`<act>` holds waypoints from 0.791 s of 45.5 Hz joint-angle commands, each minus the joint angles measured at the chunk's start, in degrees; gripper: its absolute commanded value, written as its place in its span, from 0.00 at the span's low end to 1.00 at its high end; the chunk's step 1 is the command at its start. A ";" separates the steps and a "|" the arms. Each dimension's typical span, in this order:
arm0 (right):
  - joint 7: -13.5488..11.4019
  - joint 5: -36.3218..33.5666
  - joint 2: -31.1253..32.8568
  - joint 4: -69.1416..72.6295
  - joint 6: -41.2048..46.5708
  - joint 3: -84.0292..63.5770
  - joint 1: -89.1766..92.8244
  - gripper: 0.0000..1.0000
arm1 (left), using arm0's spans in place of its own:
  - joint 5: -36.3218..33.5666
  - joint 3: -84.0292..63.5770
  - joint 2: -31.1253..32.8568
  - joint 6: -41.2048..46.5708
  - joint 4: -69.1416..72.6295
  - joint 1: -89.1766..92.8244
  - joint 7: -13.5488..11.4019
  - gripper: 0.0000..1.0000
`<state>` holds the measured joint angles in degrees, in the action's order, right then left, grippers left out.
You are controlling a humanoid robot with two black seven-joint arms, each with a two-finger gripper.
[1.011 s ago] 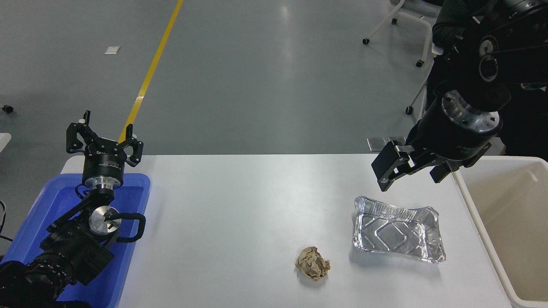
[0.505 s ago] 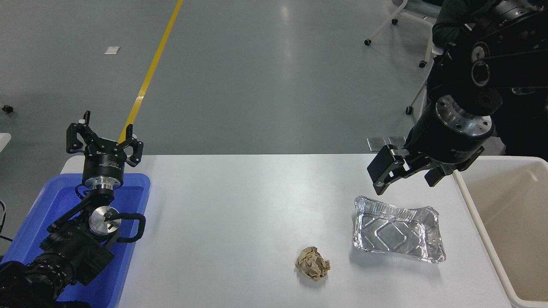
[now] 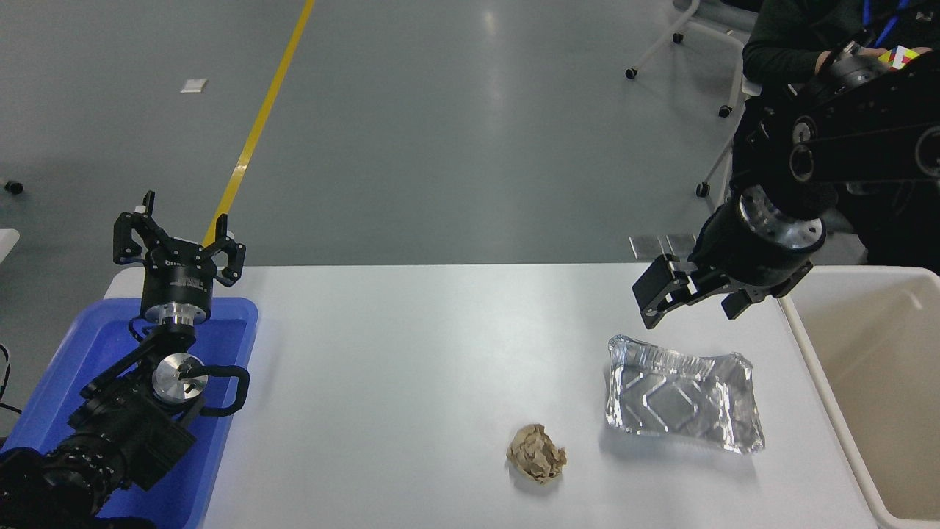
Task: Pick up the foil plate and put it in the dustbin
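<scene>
The foil plate (image 3: 681, 401), a shiny silver tray with a crinkled rim, lies on the white table (image 3: 411, 353) at the right. My right gripper (image 3: 689, 303) hangs open and empty above the table just behind the plate's far edge, apart from it. The cream-beige dustbin (image 3: 874, 389) stands at the table's right edge, next to the plate. My left gripper (image 3: 178, 239) is parked open at the lower left, above the blue tray.
A crumpled brown paper ball (image 3: 537, 453) lies left of the plate near the front. A blue plastic tray (image 3: 228, 323) sits at the left edge. A person (image 3: 822, 37) sits behind the right arm at the top right.
My right gripper has drawn back a little toward the table's far right and sunk slightly, staying open. The plate, paper ball and left arm have not moved.
</scene>
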<state>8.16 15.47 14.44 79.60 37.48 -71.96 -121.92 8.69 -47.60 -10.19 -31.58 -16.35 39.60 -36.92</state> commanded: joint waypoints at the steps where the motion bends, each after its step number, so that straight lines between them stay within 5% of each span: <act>1: 0.01 7.11 5.51 -11.03 -3.46 0.59 14.33 1.00 | 0.01 -0.04 0.00 0.03 0.00 0.03 0.00 0.99; 15: 0.01 16.78 11.58 -21.23 -5.22 7.97 31.55 1.00 | 0.01 -0.04 0.00 0.03 0.00 0.03 0.00 0.99; 36: -0.07 18.98 12.02 -29.06 -13.74 17.64 46.59 1.00 | 0.01 -0.04 0.00 -0.06 0.00 0.03 0.00 0.99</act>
<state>8.16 33.05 26.24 53.56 29.60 -58.15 -82.12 8.70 -47.63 -10.19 -31.64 -16.35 39.64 -36.92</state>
